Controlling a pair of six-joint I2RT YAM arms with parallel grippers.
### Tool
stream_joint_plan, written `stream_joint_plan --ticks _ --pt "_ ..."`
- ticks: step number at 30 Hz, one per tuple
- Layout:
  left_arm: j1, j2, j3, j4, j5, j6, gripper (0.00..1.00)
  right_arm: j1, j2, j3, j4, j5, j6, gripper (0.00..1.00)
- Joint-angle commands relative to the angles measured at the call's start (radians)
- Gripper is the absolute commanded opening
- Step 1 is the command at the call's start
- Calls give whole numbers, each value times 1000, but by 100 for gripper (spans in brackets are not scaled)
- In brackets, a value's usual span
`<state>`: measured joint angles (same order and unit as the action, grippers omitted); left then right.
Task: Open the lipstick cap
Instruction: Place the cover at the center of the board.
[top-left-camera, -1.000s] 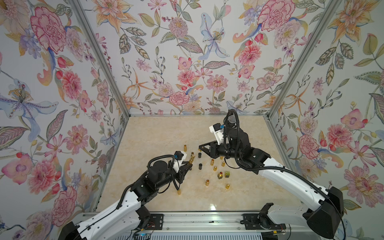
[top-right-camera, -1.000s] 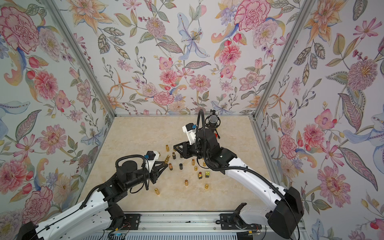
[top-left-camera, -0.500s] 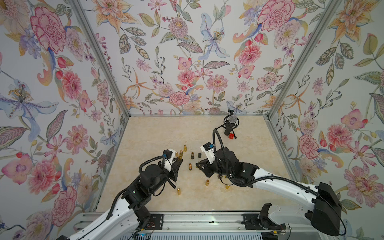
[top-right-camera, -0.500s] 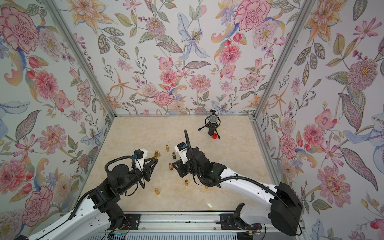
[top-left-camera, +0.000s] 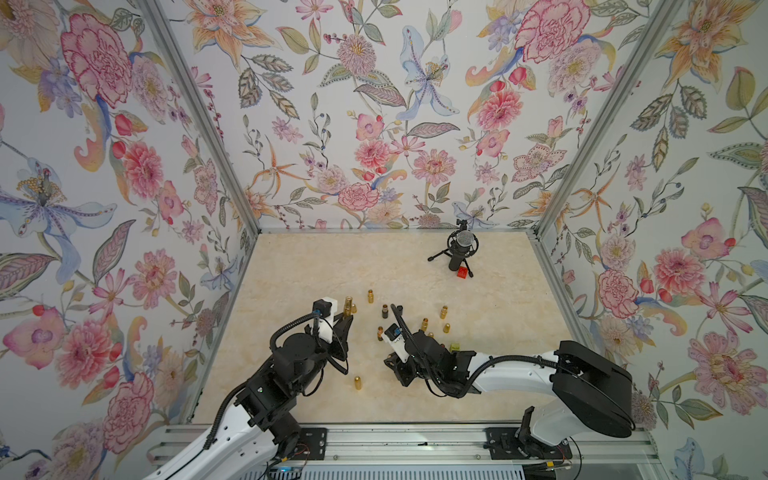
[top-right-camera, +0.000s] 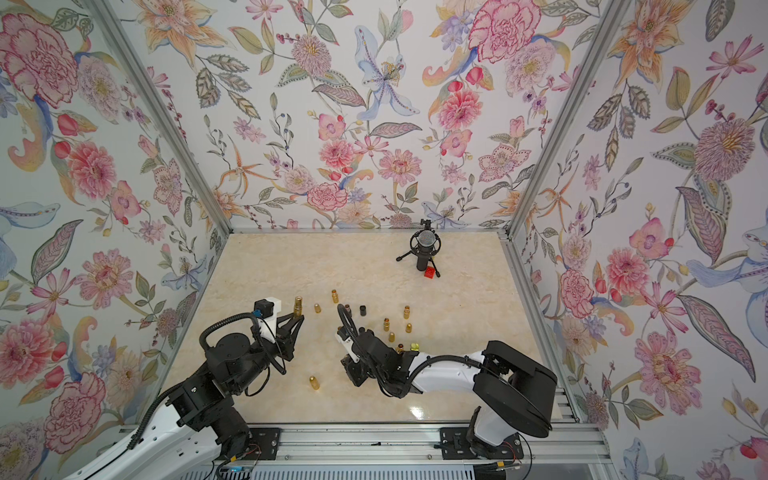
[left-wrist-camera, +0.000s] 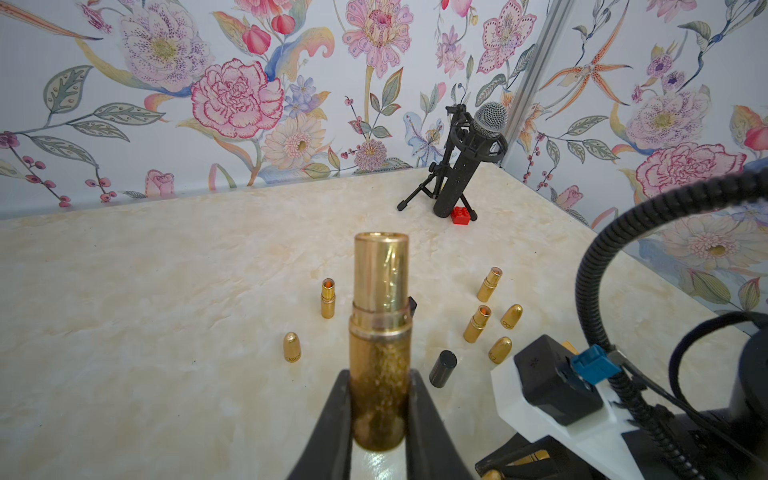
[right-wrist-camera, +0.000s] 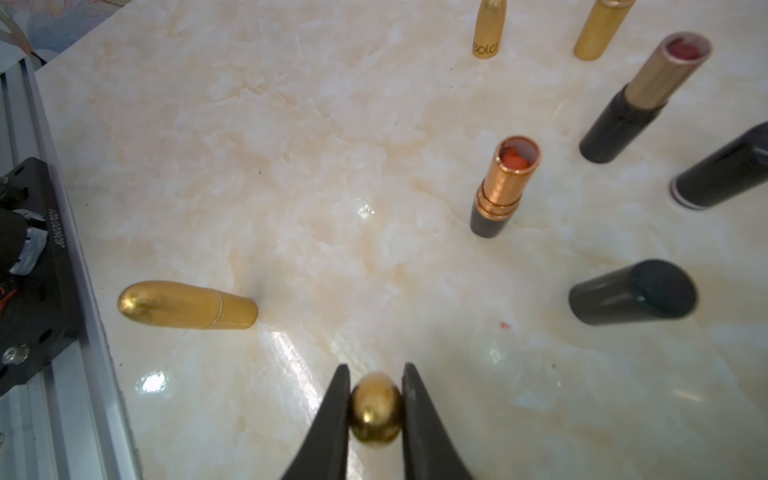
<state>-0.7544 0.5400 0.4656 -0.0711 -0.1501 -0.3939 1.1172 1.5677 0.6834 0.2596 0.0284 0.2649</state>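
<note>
Left fingers (left-wrist-camera: 330, 419) clamp the uncapped glittery gold lipstick tube (left-wrist-camera: 379, 332) by its base, lower-left of centre in both top views. Right fingers (right-wrist-camera: 328, 415) pinch a rounded gold cap (right-wrist-camera: 375, 409), well apart.

The back left of the table (top-left-camera: 324, 266) lay bare, with open room to pass. Mid-table, upright lipsticks and caps (top-left-camera: 424, 324) stood scattered, leaving only narrow gaps between them. One closed gold lipstick (top-left-camera: 357, 383) stood alone near the front. A microphone (top-left-camera: 459, 247) and a red brick (top-left-camera: 462, 273), just beside each other, blocked the back right.
</note>
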Motion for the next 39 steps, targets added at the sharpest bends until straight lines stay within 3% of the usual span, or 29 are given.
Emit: stream_joint_plan --ticks 1,19,39 --pt "7 -4 6 -16 -32 -20 1 6 52 62 40 32 -47 21" --pt "10 -4 -2 -11 -26 -23 1 -25 199 183 -45 41 -69 21" --pt "12 -12 -7 -15 -16 -20 2 -25 252 227 -105 50 -79 23"
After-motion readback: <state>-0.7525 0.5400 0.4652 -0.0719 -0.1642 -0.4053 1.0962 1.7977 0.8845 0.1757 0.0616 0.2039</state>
